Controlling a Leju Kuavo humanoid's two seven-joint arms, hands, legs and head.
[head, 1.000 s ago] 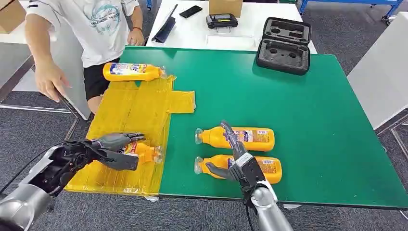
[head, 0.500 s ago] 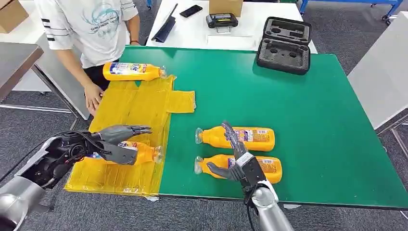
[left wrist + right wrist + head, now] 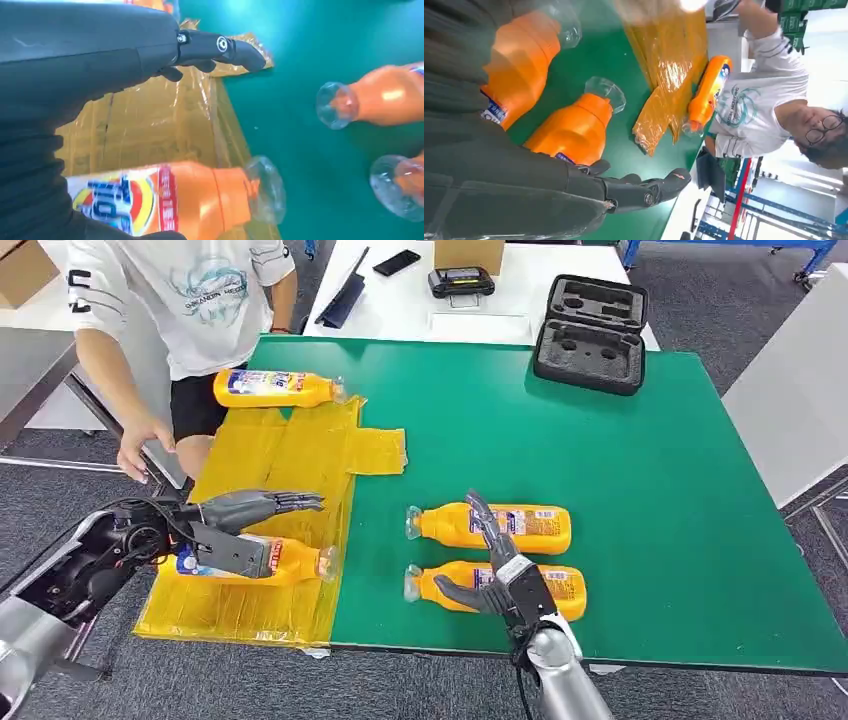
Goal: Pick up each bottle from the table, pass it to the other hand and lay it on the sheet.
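The left hand (image 3: 245, 530) hovers open over a bottle (image 3: 262, 560) lying on the yellow sheet (image 3: 270, 465), fingers stretched above it and thumb beside its label. The right hand (image 3: 497, 575) is open with fingers spread above two bottles (image 3: 500, 525) lying side by side on the green desk (image 3: 620, 500). Another bottle (image 3: 275, 388) lies at the sheet's far edge, near a person (image 3: 190, 300).

four orange bottles (image 3: 278, 389) (image 3: 250, 560) (image 3: 490, 527) (image 3: 497, 587): two on the one yellow sheet (image 3: 275, 465) at left of frame, two on the green table (image 3: 620, 490) at lower centre. one black case (image 3: 590, 333), upper right.
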